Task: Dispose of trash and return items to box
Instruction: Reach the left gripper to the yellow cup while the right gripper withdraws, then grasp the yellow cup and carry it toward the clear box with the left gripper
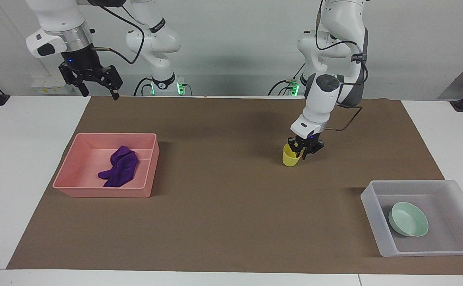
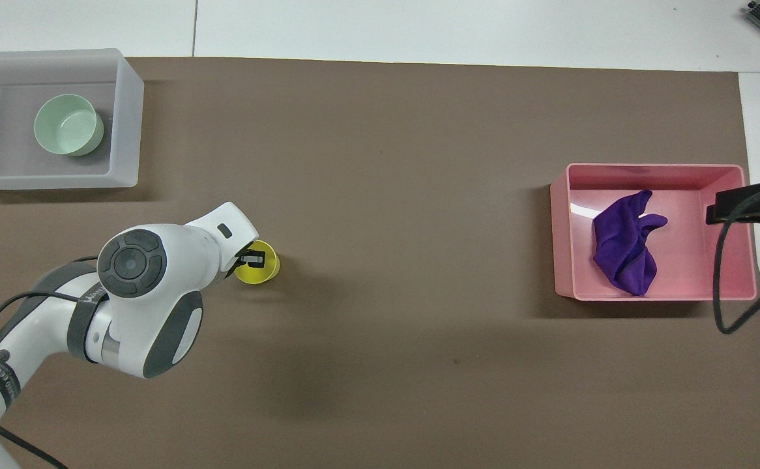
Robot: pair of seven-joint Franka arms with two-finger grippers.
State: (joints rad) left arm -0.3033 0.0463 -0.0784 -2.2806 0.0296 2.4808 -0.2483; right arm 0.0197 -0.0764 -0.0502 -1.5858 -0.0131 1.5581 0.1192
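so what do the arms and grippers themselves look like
Both arms have glossy white rounded shells with dark grey joint caps and bands, and a silver ring at the wrist. The left gripper and right gripper are black two-finger units. Loose black cables run along each arm, and green lights glow at the bases.

Left gripper (image 2: 250,260): over the cup's (image 2: 264,271) rim, fingers close together at its wall.
Cup: upright on the mat (image 2: 386,260).
Bowl (image 2: 68,124): in the box (image 2: 126,117), farther from the robots than the cup.
Rag (image 2: 624,249): crumpled in the pink bin (image 2: 654,171).
Right gripper (image 2: 748,205): over the pink bin's outer edge.
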